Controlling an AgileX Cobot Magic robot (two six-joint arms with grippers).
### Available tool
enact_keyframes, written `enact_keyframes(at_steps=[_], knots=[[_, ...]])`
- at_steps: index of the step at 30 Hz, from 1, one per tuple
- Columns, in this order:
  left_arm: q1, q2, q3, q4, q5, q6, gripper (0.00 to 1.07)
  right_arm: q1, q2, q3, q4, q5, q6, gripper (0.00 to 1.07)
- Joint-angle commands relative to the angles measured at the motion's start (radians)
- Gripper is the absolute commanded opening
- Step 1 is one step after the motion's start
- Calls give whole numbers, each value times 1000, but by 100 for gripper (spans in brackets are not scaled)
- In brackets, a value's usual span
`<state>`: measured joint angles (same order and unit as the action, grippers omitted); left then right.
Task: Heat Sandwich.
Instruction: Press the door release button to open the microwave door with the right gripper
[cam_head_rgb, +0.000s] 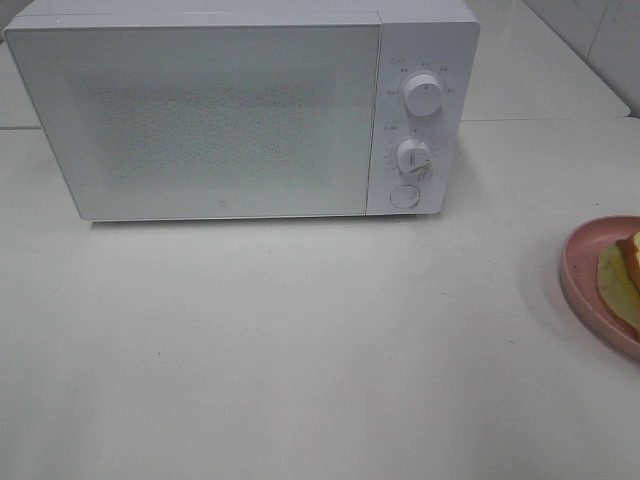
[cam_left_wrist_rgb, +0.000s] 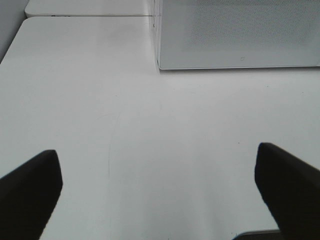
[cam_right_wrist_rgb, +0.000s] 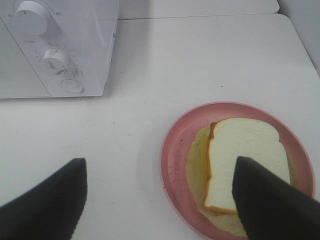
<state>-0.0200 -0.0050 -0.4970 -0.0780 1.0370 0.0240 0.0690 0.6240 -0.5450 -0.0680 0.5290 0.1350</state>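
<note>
Left gripper (cam_left_wrist_rgb: 157, 187) spread, empty, in front of microwave (cam_head_rgb: 240, 110); right gripper (cam_right_wrist_rgb: 157, 200) spread over sandwich (cam_right_wrist_rgb: 240, 150), right of microwave. Door (cam_head_rgb: 190, 130) shut: open fully first.

White table (cam_head_rgb: 300, 350) bears a microwave (cam_head_rgb: 220, 110) and a pink plate (cam_head_rgb: 573, 280).

Microwave (cam_head_rgb: 200, 110) at rear of table (cam_head_rgb: 300, 350), left of centre. Plate (cam_head_rgb: 575, 270) at far right, nearer front, well apart. Sandwich (cam_head_rgb: 625, 275) on plate.
</note>
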Motion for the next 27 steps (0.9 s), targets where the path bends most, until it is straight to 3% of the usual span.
enact_keyframes(at_steps=[1, 19, 27], knots=[[-8, -26, 4, -3, -10, 1, 101, 2, 61, -2, 0, -60, -2, 76], [-8, -26, 4, -3, -10, 1, 101, 2, 284, -2, 2, -301, 0, 76], [-8, -26, 4, -3, -10, 1, 101, 2, 389, 50, 2, -542, 0, 76]])
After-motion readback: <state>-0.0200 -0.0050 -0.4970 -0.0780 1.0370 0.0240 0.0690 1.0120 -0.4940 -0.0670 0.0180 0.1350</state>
